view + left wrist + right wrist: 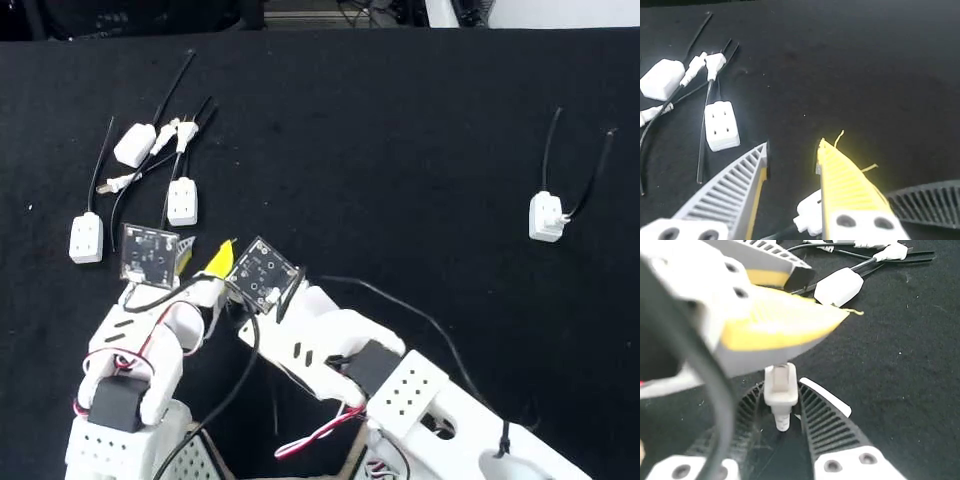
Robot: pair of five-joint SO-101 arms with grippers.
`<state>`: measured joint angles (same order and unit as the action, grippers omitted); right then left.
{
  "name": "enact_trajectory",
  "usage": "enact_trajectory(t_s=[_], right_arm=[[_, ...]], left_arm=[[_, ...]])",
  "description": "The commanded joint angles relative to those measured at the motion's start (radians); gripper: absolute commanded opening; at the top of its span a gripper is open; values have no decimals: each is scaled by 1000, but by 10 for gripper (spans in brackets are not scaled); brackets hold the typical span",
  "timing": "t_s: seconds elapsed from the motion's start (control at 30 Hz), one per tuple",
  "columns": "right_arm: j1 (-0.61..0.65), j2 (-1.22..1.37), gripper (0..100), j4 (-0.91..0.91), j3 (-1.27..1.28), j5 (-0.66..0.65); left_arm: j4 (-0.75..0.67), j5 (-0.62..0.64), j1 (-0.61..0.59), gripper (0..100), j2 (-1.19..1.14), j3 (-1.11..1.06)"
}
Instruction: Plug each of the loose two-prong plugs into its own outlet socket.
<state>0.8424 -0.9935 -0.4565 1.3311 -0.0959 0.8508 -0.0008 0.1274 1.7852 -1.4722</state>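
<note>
**Two arms meeting over a black table (400, 120), at lower centre-left of the high view.**

The right gripper (782, 399) pinches a white plug (781, 384). Its dark ribbed fingers (822, 417) are fully closed on a thin part of the plug and press it from both sides. The plug's narrow cord end points back toward the wrist, so the prong end probably faces outward and stays free for insertion.

The left gripper (792, 145) has its jaws spread and holds nothing. Its yellow finger (842, 182) lies just beside the held plug, while its grey finger (737, 182) stands apart. This pose suggests readiness to steady the plug or to take a socket, though which one cannot be told.

The other task things lie in the upper left of the high view:
- three sockets (181, 201), well apart from both grippers
- loose plugs (185, 130) on thin black cords, lying among the sockets

One further socket (546, 216) sits alone at the right and appears already joined to a plug.
</note>
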Motion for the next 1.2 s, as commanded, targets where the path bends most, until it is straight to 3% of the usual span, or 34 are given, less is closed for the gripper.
enact_trajectory(t_s=[0.0,0.3,0.47,0.8,1.17], right_arm=[[12,2,11,29,-16,-5],[12,2,11,29,-15,-8],[12,10,11,29,-5,-12],[12,8,11,29,2,-14],[8,2,11,-80,-67,-15]], left_arm=[[-3,-48,24,168,-14,-22],[-3,-49,15,167,-12,-39],[-49,-41,-99,167,-12,38],[25,-71,61,170,-14,113],[25,-161,33,167,-14,-15]])
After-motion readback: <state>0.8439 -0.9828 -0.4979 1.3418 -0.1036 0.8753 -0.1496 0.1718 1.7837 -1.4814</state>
